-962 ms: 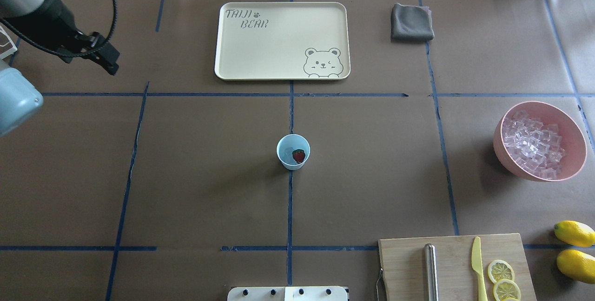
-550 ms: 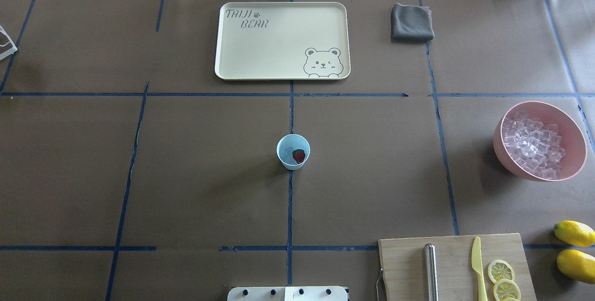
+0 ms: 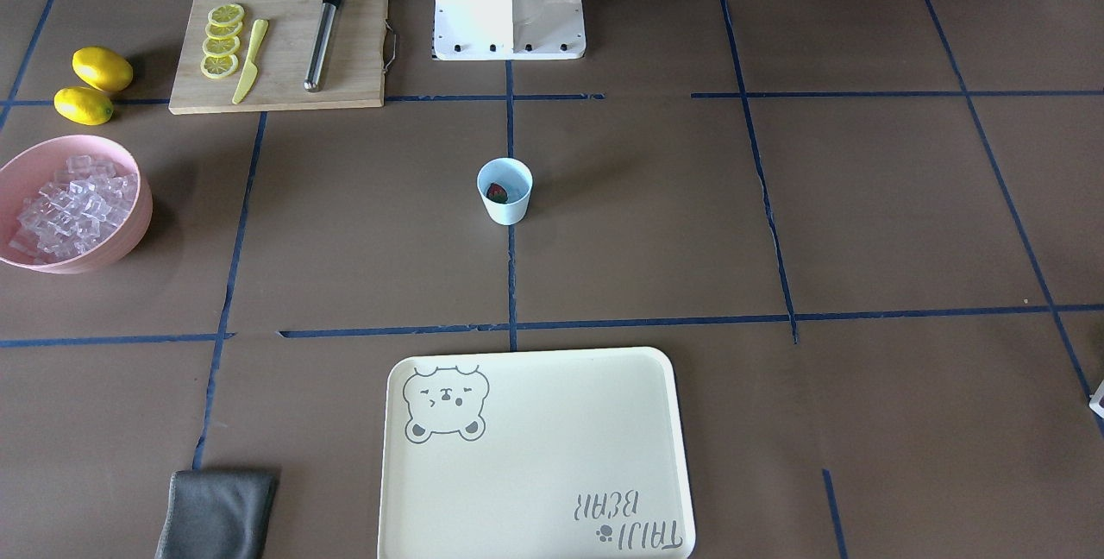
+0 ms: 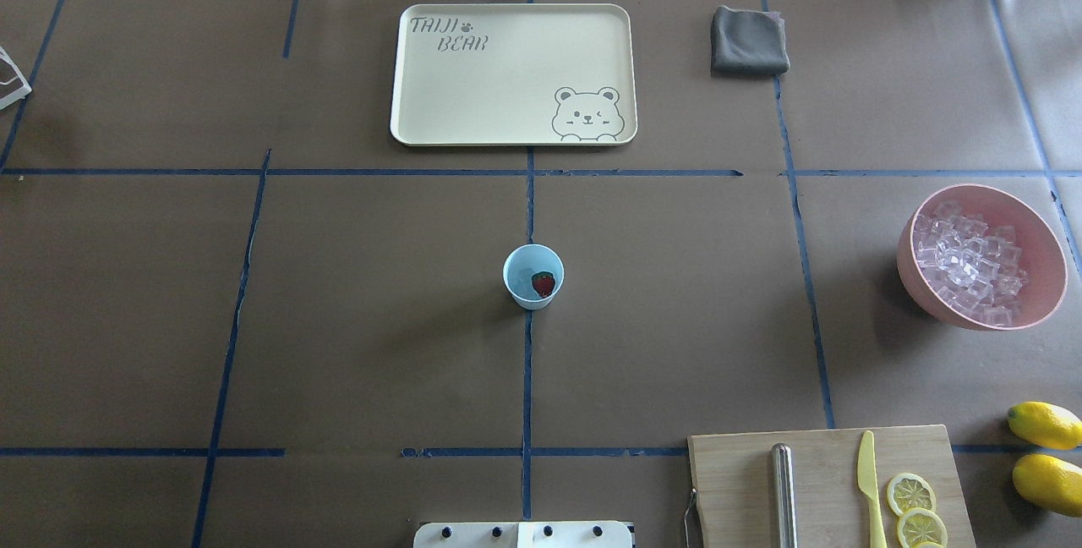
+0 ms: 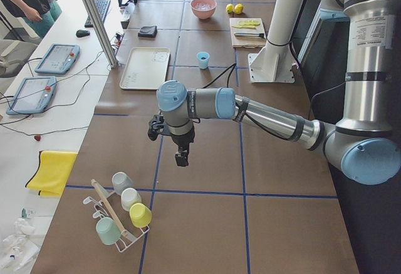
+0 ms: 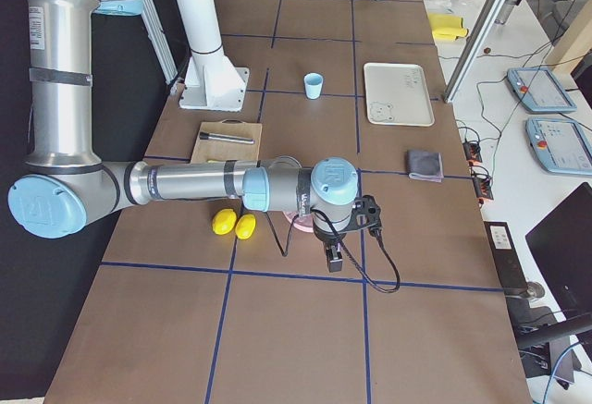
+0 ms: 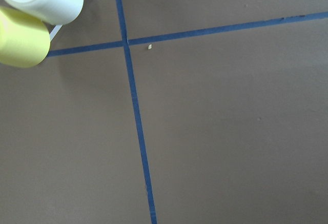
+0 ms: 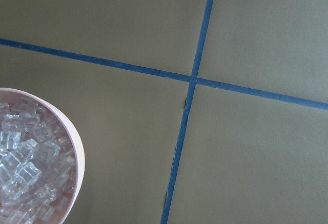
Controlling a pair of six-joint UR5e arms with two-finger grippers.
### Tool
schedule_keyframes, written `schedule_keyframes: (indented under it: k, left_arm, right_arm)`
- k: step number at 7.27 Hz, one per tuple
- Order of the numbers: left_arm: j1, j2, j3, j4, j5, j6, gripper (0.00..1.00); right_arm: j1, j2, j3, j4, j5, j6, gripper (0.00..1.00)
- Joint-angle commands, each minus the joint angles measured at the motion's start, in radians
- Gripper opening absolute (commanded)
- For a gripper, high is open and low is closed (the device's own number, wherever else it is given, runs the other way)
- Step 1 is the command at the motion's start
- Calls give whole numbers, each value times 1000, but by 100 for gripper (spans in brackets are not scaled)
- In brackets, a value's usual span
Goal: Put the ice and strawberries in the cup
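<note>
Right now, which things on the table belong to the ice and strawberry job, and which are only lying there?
For the job: cup, strawberry inside it, ice in the pink bowl.
Lying about: tray, grey cloth, cutting board, knife, metal rod, lemon slices, two lemons.

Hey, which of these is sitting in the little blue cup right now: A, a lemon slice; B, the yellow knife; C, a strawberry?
C: a dark red strawberry lies inside the cup, while the lemon slices and yellow knife rest on the cutting board.
</note>
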Motion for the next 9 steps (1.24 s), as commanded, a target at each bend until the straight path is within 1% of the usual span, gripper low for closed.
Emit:
schedule_keyframes:
  k: [1,2,6,8,9]
  left_arm:
    - [-4,-6,38,-15,-1,-3,100]
    - [-4,-3,26,-12,2,-4,100]
    - [-4,2,15,-12,4,2,100]
    - [-4,6,4,-12,2,2,100]
    - [-2,5,4,-12,5,-1,100]
  right_arm:
    - [1,-2,4,0,0,3,100]
    - [1,-2,-5,-2,-2,3,100]
    - [2,0,8,2,-5,-12,100]
    - [4,-57,28,21,-6,-14,100]
    - [5,-111,27,158,-6,-10,100]
